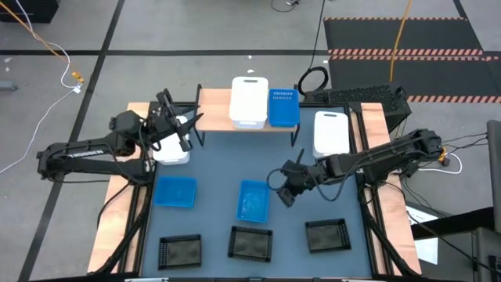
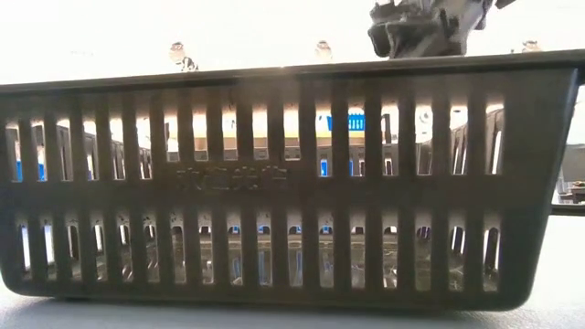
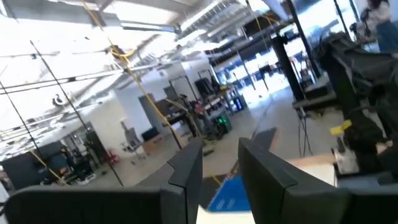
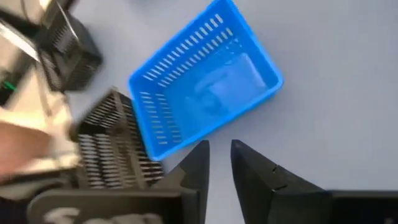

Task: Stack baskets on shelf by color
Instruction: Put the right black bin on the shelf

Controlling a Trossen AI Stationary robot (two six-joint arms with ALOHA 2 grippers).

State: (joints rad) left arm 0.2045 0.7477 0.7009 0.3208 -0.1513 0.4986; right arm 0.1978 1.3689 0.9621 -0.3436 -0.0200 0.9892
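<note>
Right jaws, narrowly parted and empty, hover just beside a bright blue slotted plastic basket on the counter. Left jaws hover empty above a white plastic basket near the light-wood shelf.

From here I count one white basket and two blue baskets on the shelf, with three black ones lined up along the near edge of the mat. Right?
Not quite. The high view shows one white basket and only one blue basket on the shelf. The three black ones along the mat's near edge are as you said.
</note>
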